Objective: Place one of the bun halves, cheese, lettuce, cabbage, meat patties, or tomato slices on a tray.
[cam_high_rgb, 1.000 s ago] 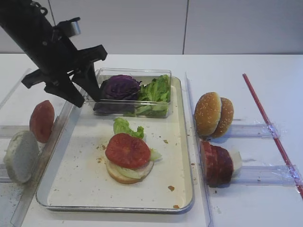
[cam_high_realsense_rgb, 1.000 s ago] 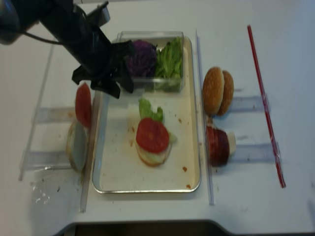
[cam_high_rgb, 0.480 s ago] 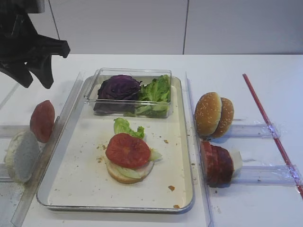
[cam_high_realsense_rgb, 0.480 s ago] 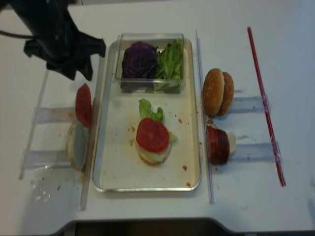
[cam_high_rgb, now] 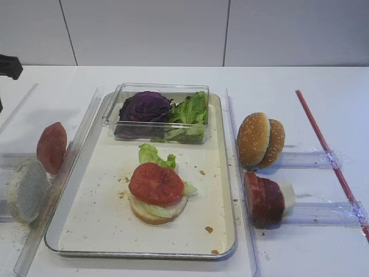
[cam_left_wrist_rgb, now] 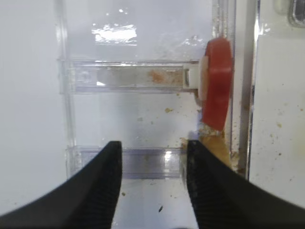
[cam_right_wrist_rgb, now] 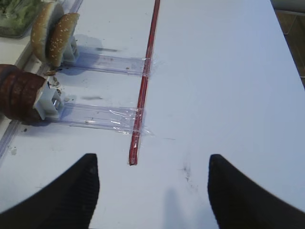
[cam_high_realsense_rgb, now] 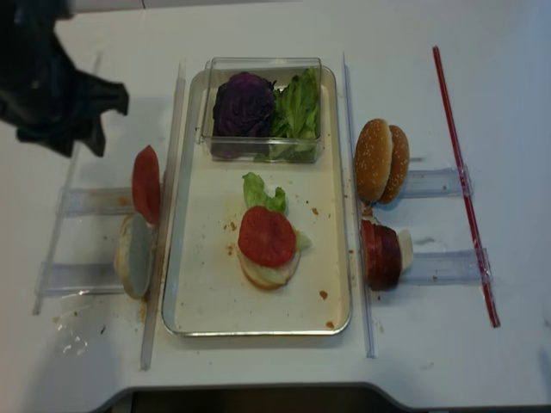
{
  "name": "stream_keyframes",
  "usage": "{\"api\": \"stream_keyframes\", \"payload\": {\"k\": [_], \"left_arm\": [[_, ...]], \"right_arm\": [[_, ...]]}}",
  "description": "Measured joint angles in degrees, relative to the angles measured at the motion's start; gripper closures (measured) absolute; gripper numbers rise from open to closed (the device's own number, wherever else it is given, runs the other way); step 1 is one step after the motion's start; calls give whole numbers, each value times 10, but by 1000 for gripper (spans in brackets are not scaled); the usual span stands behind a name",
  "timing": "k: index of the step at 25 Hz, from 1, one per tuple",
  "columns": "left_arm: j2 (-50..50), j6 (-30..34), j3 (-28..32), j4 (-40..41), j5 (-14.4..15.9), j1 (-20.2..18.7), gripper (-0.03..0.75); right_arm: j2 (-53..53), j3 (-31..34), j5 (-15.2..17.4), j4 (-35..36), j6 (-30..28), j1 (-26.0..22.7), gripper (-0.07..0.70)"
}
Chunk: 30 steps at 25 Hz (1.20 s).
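On the tray (cam_high_rgb: pixel 138 253) (cam_high_realsense_rgb: pixel 207 297) a tomato slice (cam_high_rgb: pixel 155 183) (cam_high_realsense_rgb: pixel 267 236) tops lettuce and a pale bun half, with a lettuce leaf (cam_high_rgb: pixel 151 154) behind. Another tomato slice (cam_high_rgb: pixel 51 147) (cam_left_wrist_rgb: pixel 217 81) stands upright left of the tray, next to a pale bun half (cam_high_rgb: pixel 26 189). Sesame bun halves (cam_high_rgb: pixel 259 138) (cam_right_wrist_rgb: pixel 52 31) and meat patties (cam_high_rgb: pixel 262 199) (cam_right_wrist_rgb: pixel 19 98) stand to the right. My left gripper (cam_high_realsense_rgb: pixel 77 148) (cam_left_wrist_rgb: pixel 152 148) hovers open and empty left of the upright tomato. My right gripper (cam_right_wrist_rgb: pixel 151 160) is open over bare table.
A clear plastic box (cam_high_rgb: pixel 164 86) at the tray's far end holds purple cabbage (cam_high_rgb: pixel 144 107) and lettuce (cam_high_rgb: pixel 190 109). Clear plastic rails (cam_left_wrist_rgb: pixel 128 76) and dividers (cam_high_rgb: pixel 239 173) flank the tray. A red strip (cam_right_wrist_rgb: pixel 143 95) runs along the table on the right.
My left arm has swung left, from beside the clear box to beyond the left rack, almost out of the first overhead view. Nothing on the tray has moved.
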Motion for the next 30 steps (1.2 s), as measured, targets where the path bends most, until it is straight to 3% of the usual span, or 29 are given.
{"api": "stream_keyframes", "payload": {"k": [8,18,30], "left_arm": [[-125,15,91,3,1,9,408],[-342,16,245,-8,9,9,408],[-556,20,349,-13,15,9,408]], "right_arm": [[0,0,0,0,-2,0,132],[0,0,1,0,-2,0,132],[0,0,1,0,-2,0,132]]}}
